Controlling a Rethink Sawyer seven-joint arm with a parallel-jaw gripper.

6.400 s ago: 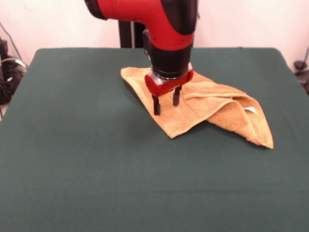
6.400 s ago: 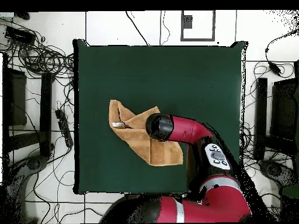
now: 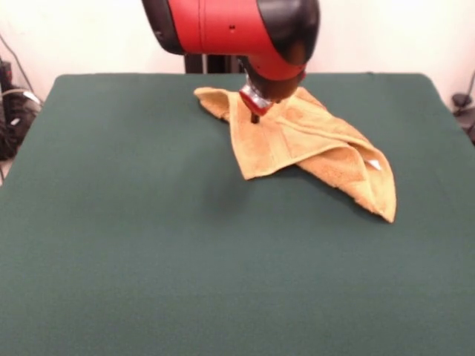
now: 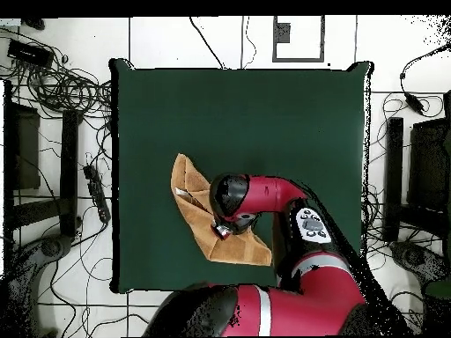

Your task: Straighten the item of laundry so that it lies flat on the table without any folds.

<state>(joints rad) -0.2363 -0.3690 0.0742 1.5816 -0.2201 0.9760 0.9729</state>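
The orange-tan terry towel (image 3: 312, 148) is bunched in folds near the green table's (image 3: 111, 222) far edge. The gripper (image 3: 256, 115) is pressed into it; its opening cannot be told.

Tangled black cables (image 4: 55, 88) are seen on the white tiled floor (image 4: 220, 40) beside one side of the overhead view, with more cables (image 3: 13, 111) at the front view's left edge. Dark stands (image 4: 392, 176) are placed along both sides. A square grey outline (image 4: 298, 40) is marked on the floor. A pale wall (image 3: 386, 33) is seen behind.
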